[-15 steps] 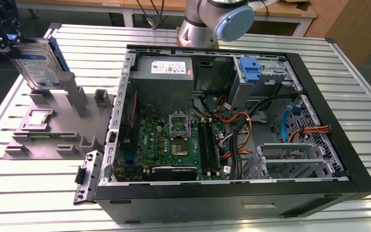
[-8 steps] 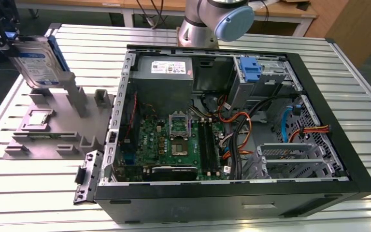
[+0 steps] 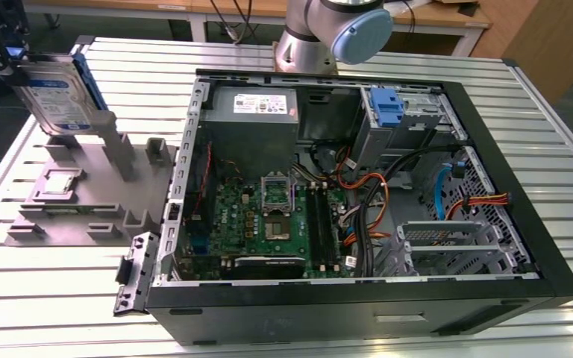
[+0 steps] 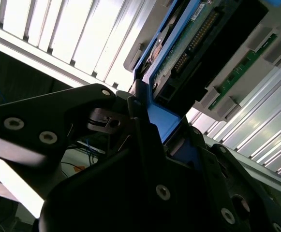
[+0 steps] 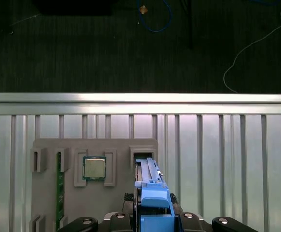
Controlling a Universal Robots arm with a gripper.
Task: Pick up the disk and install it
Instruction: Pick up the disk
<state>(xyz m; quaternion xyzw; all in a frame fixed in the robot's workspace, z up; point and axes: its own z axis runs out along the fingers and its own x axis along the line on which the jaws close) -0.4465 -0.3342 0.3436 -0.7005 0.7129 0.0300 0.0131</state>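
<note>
Disk: the disk (image 3: 56,95) stood on its edge at the exterior view's left, well apart from the inside of the computer case, with its white label and blue band turned toward the camera.
Carrier: a blue carrier (image 5: 155,205) framed the disk. In the second wrist view the green circuit side (image 4: 188,43) of the disk was visible.
Pincer: the pincer (image 4: 139,108) was closed on the upper end of the disk, and its black fingers (image 4: 82,104) pressed the blue carrier from both sides.
Holder: a grey holder (image 3: 77,201) lay directly under the disk. The lower end of the disk was at the holder's slot (image 5: 141,155), but I could not tell whether it touched the slot.
Other parts in the holder: a processor chip (image 5: 95,168) and a memory stick (image 5: 59,186) sat in their own recesses beside the slot.
Worktop: a ribbed metal worktop (image 3: 68,298) carried both the holder and the case.
Case: the computer case (image 3: 366,306) lay on its side with the cover off, just beside the holder toward the exterior view's right.
Inside the case: there were a green motherboard (image 3: 266,216), a grey power-supply box (image 3: 257,104) and a bare blue bracket (image 3: 387,104) in the drive bay at the far corner.
Arm: the arm's base (image 3: 331,30) stood behind the case.
</note>
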